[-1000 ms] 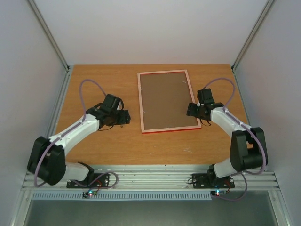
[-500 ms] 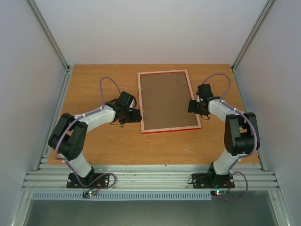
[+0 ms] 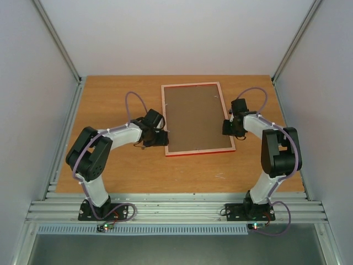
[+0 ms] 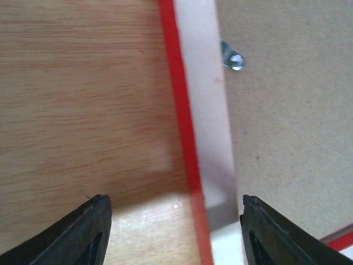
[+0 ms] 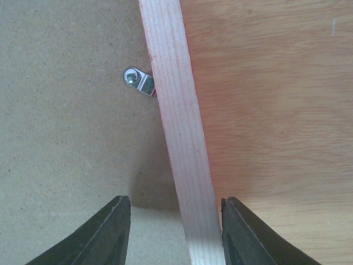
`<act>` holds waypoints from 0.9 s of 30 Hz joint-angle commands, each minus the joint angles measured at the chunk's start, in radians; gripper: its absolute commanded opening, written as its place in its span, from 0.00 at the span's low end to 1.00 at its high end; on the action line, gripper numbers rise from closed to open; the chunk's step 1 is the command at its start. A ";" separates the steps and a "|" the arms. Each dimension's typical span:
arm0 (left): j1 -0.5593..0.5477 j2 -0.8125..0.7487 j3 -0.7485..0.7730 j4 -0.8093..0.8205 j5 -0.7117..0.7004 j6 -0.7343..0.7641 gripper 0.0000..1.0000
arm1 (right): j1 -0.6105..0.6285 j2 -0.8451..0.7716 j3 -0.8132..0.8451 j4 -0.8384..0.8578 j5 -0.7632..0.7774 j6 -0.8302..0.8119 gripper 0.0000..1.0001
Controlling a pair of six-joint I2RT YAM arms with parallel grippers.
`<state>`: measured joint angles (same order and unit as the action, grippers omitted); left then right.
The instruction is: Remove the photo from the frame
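The frame lies face down mid-table, its thin red edge around a pale rail, with the brown backing board facing up. The photo is hidden under the board. My left gripper stands open astride the frame's left rail, one finger over the table and one over the board. My right gripper is open astride the right rail, its jaws narrower, the outer finger close to the rail's edge. Neither grips anything.
A small metal turn clip on the left rail and another clip on the right rail reach onto the backing board. Bare wooden table surrounds the frame, with enclosure walls on both sides.
My left arm swung right until its gripper reached the frame's left edge. My right gripper settled over the right rail and its jaws narrowed. The frame has not moved.
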<state>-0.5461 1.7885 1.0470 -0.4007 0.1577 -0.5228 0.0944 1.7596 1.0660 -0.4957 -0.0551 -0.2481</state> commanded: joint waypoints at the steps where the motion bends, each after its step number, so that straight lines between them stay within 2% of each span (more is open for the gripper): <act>1: -0.026 0.010 0.026 0.033 0.011 0.001 0.64 | -0.004 -0.007 0.007 -0.042 -0.057 -0.007 0.46; 5: -0.039 0.001 0.015 0.039 0.025 -0.004 0.57 | -0.004 -0.028 -0.030 -0.048 -0.107 0.006 0.39; 16: -0.078 -0.154 -0.101 0.037 0.039 -0.040 0.53 | 0.054 -0.218 -0.186 -0.098 -0.184 0.066 0.37; 27: -0.137 -0.389 -0.314 0.035 0.038 -0.122 0.53 | 0.295 -0.379 -0.310 -0.139 -0.132 0.187 0.36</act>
<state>-0.6662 1.4723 0.8036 -0.3923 0.1833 -0.5953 0.3138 1.4158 0.8017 -0.6029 -0.2070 -0.1375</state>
